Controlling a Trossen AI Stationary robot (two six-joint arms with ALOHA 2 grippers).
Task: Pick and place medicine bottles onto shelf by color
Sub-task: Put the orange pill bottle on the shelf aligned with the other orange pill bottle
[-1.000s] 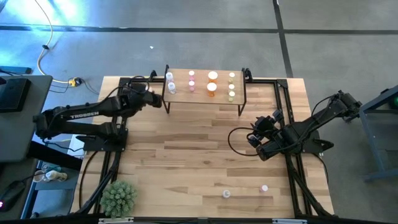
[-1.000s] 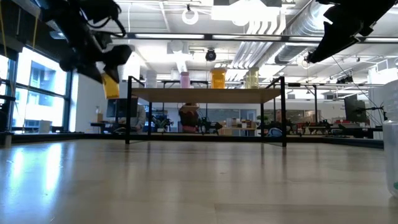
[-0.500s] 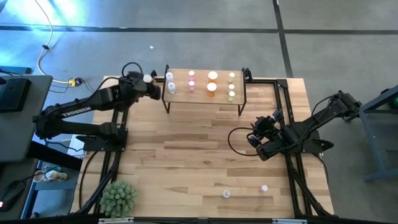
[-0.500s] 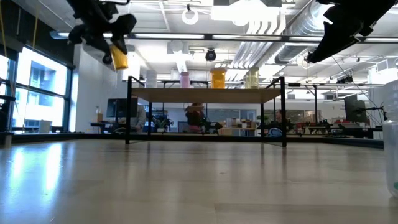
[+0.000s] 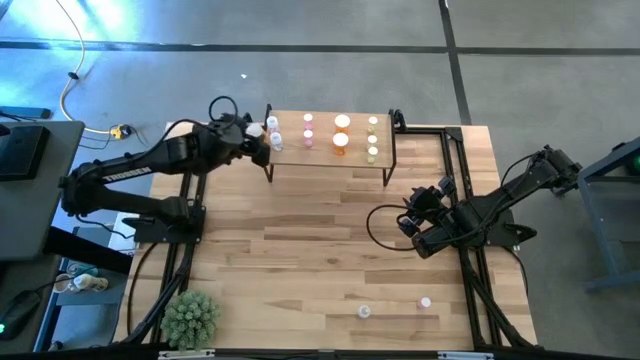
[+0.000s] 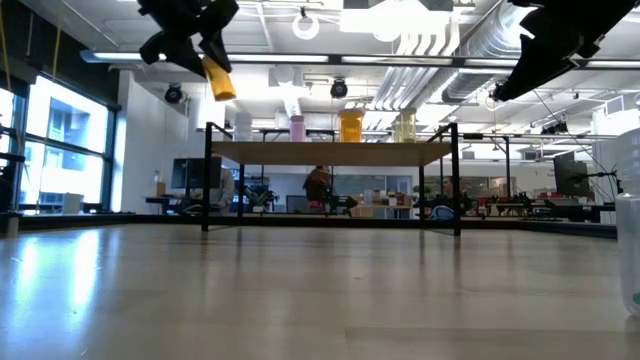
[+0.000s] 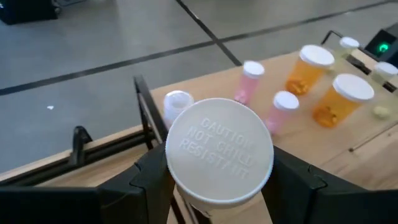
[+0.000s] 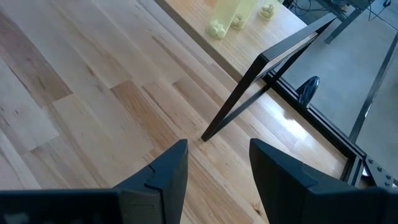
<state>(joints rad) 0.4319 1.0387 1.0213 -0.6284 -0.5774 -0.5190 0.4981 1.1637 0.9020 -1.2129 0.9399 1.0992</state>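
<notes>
The left pincer [image 5: 252,133], clenched on an orange bottle [image 6: 219,81] with a white cap [image 7: 219,151], has swung up from the worktop's left side to the shelf [image 5: 355,160] corner at upper centre of the high view; placement among the orange ones looks near. The right pincer [image 8: 214,165] waits empty and parted at right; two bottles [image 5: 364,311] remain low on the worktop [image 5: 300,260]

— Any writing to read here?
— Yes. The round white plastic cap [image 7: 219,151], sitting right between the left gripper's [image 7: 217,186] two dark fingers [image 7: 152,180], has raised letters: "CAUTION", then "NOT CHILD RESISTANT".
— Anything else?
— The dark left arm [image 5: 120,175], well behind that gripper along its long link, carries white capitals reading "TROSSEN" in the view from above. I can make out no other lettering.
</notes>
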